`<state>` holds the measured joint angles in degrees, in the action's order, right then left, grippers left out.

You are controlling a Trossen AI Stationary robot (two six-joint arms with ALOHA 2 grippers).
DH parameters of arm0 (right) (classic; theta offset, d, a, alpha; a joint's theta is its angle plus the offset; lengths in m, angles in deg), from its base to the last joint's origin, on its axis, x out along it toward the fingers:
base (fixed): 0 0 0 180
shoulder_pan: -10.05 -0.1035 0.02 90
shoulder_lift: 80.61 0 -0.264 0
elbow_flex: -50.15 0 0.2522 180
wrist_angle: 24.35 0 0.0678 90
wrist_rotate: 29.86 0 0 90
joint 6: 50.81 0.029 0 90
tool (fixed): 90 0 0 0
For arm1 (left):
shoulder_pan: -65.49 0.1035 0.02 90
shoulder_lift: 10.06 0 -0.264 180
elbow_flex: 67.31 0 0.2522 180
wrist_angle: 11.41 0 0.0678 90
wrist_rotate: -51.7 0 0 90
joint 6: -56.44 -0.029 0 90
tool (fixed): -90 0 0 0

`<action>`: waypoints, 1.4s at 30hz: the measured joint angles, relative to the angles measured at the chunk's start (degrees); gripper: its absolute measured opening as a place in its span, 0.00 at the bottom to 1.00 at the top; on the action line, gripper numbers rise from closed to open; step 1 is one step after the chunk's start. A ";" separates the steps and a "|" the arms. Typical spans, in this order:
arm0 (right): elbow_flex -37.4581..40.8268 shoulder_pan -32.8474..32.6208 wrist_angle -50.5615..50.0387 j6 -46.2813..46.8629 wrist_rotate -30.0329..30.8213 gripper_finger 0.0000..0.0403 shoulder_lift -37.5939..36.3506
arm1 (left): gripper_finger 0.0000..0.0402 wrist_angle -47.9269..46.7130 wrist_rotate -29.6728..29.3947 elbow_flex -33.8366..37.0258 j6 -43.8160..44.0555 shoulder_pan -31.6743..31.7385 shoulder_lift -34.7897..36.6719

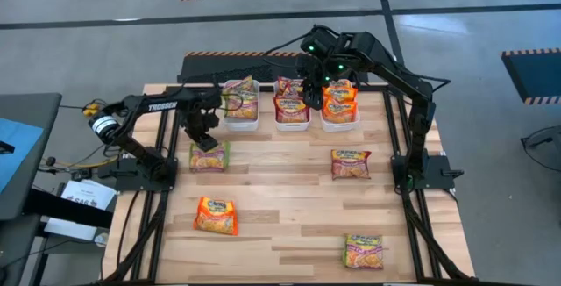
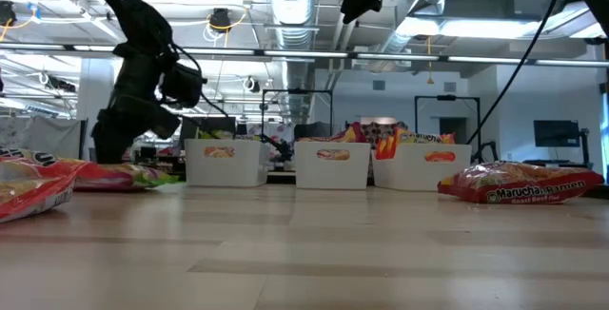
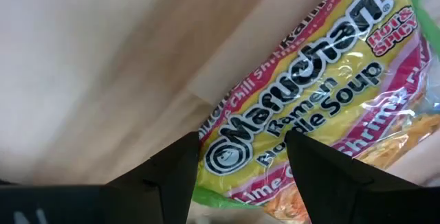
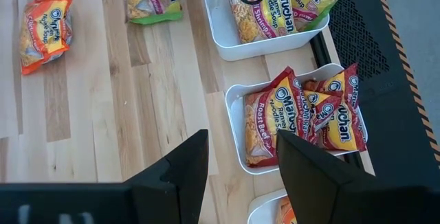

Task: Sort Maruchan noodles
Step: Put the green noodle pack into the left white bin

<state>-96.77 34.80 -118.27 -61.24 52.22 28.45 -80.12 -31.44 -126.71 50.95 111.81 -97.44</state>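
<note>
A green-trimmed Maruchan noodles packet (image 1: 209,156) lies flat on the wooden table at the left. My left gripper (image 3: 240,172) points down right over it, open, with its fingers across one end of the packet (image 3: 309,80). My right gripper (image 4: 240,176) hangs open and holds nothing, high above the middle one of three white bins (image 1: 292,121) at the far edge. More noodle packets lie flat on the table: an orange one (image 1: 216,215), a maroon one (image 1: 351,164) and one near the front right (image 1: 364,251). My left gripper's open fingers (image 3: 172,176) stand low over the green-trimmed packet's end from above. Whether they touch the wrapper, I cannot tell.
The three bins (image 4: 220,35) (image 4: 237,131) (image 4: 265,210) hold several packets each, some of them propped against the bin walls. Bare wood lies between the loose packets. Black frame rails run along the table's left and right edges (image 1: 412,181).
</note>
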 joint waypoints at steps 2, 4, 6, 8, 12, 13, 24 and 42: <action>0.00 -0.01 0.01 -0.01 0.00 0.49 0.00 | 0.52 0.31 1.71 0.88 0.15 0.00 0.02; 0.00 -0.02 0.02 -0.02 0.00 0.49 0.00 | 0.52 0.48 2.44 1.50 0.18 -0.02 0.03; 0.00 -0.01 0.02 -0.02 0.00 0.49 0.00 | 0.52 0.45 2.62 1.90 0.48 0.00 0.03; 0.00 -0.02 0.02 -0.02 0.00 0.49 0.00 | 0.49 0.40 2.94 1.96 0.62 0.00 0.03; 0.00 -0.02 0.04 0.50 0.00 0.49 0.00 | 0.35 0.83 5.25 2.02 0.61 -0.06 0.03; 0.00 0.01 0.04 0.86 0.00 0.49 0.00 | 0.30 0.97 5.62 2.02 0.59 -0.11 0.03; 0.00 0.01 0.01 2.91 0.00 0.49 0.00 | 0.01 0.61 11.75 2.04 -0.46 -0.37 0.01; -0.01 -0.37 -0.05 2.87 -2.04 0.48 0.00 | 0.00 -1.81 14.13 -2.88 7.16 -11.82 10.33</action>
<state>-96.78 34.43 -118.32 -58.37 50.18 28.45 -81.93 -17.30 -129.59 58.11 100.00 -87.12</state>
